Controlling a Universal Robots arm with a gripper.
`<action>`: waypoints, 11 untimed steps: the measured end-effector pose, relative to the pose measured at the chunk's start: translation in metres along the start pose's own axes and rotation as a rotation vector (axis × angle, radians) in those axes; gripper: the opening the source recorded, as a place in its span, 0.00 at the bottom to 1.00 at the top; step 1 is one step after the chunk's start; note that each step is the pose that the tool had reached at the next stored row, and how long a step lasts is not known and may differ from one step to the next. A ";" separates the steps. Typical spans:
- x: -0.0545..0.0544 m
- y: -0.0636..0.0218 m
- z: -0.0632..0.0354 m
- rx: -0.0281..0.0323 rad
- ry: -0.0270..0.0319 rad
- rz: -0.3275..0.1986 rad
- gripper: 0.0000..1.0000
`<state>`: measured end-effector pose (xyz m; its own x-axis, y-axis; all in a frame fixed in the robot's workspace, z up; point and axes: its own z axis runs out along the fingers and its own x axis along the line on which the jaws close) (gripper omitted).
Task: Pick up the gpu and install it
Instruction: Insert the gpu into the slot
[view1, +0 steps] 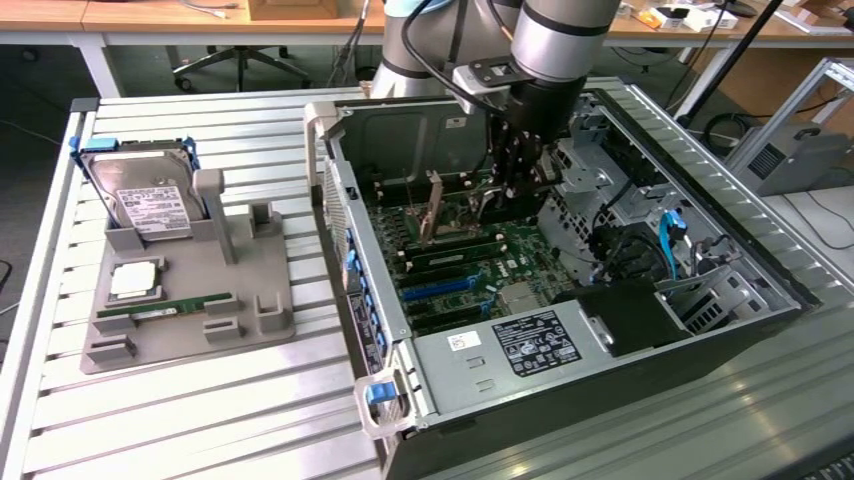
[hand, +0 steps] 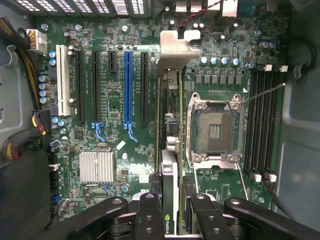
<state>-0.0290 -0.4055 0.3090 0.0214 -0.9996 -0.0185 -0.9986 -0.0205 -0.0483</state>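
Observation:
The gpu (hand: 169, 165) shows edge-on in the wrist view, hanging above the green motherboard (hand: 115, 145). Its silvery bracket (hand: 176, 47) is at the far end, by the case's rear slots. My gripper (hand: 175, 220) is shut on the near end of the card, one black finger (hand: 149, 215) on each side. In the exterior view my gripper (view1: 514, 195) reaches down inside the open computer case (view1: 441, 350), and the card's tan face (view1: 431, 212) stands upright just toward the exterior view's left of it. The card sits beside the long blue slot (hand: 127, 90) and black slots.
An empty CPU socket (hand: 215, 130), memory slots (hand: 262, 120) and a silver heatsink (hand: 97, 166) lie around the card. Cables and drive cages fill the case's side toward the exterior view's right. A grey fixture (view1: 254, 330) holds a hard drive (view1: 144, 200) and memory stick (view1: 167, 306).

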 end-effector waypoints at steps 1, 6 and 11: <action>0.000 0.0000 0.0002 0.0000 0.0000 0.000 0.27; 0.001 0.0001 0.0012 0.0000 0.0000 0.000 0.27; 0.002 0.0002 0.0020 0.0000 0.0000 0.000 0.27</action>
<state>-0.0290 -0.4076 0.3069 0.0214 -0.9996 -0.0184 -0.9986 -0.0205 -0.0483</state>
